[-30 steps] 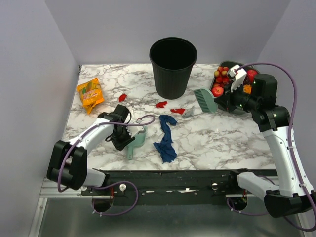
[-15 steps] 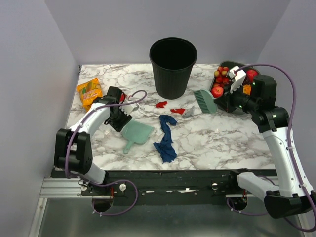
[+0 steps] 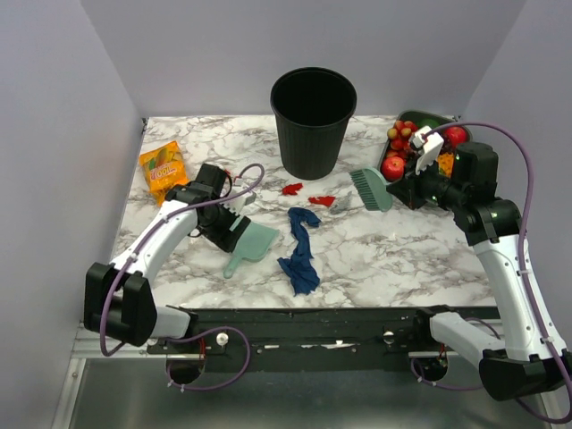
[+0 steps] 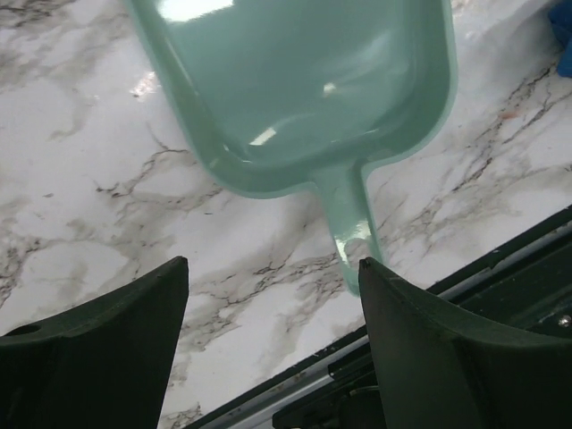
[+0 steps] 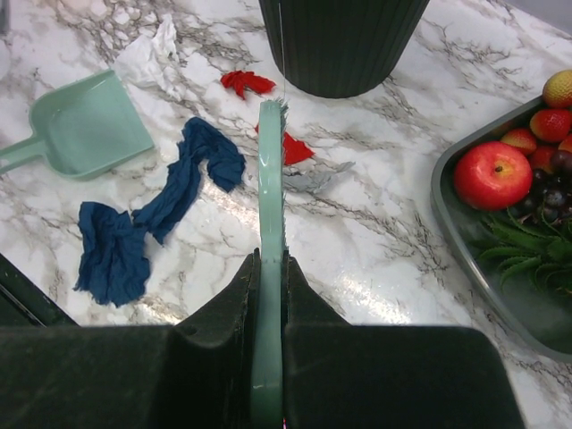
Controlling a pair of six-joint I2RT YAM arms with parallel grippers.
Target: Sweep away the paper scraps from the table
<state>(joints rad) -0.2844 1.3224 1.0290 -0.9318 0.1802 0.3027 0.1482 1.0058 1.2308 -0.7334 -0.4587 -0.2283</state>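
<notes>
Two red paper scraps (image 3: pixel 291 189) (image 3: pixel 322 200) lie on the white marble table (image 3: pixel 402 250) in front of the bin; they also show in the right wrist view (image 5: pixel 248 82) (image 5: pixel 295 147). A teal dustpan (image 3: pixel 251 243) lies flat at the left, also in the left wrist view (image 4: pixel 304 89). My left gripper (image 3: pixel 232 223) is open and empty just above the pan; its fingertips (image 4: pixel 98 357) straddle bare table beside the pan's handle. My right gripper (image 3: pixel 407 183) is shut on a teal brush (image 3: pixel 372 187), seen edge-on (image 5: pixel 271 223), right of the scraps.
A black bin (image 3: pixel 313 121) stands at the back centre. A dark blue cloth (image 3: pixel 301 250) lies mid-table. An orange snack packet (image 3: pixel 164 170) lies back left. A dark tray of fruit (image 3: pixel 420 147) sits back right. The table's front edge (image 3: pixel 313 313) is dark.
My left gripper moved from the dustpan near the front edge toward the back, and the pan now lies a little farther in and turned. The right gripper with the brush dipped slightly.
</notes>
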